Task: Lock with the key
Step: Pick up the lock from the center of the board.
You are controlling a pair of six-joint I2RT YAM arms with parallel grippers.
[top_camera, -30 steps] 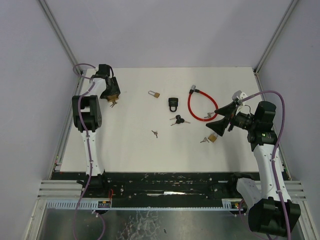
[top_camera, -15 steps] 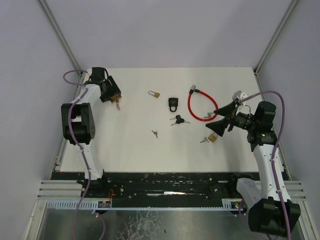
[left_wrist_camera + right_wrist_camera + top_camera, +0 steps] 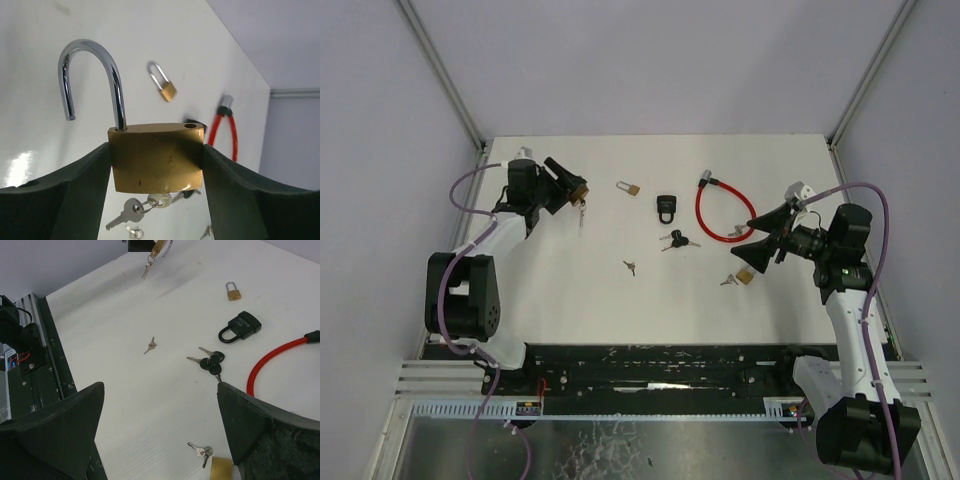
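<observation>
my left claw [image 3: 572, 188] pinches the open brass padlock [image 3: 156, 157] near the table's [image 3: 570, 300] far-left corner; my spread right claw [image 3: 760, 236] must grip its key [image 3: 159, 200] squarely.

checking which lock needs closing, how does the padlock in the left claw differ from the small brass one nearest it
The held padlock has its shackle swung open; the small padlock looks shut. The held padlock sits clamped in the left claw, keys hanging under it; the small padlock lies on the table with no key showing. Both are brass.
</observation>
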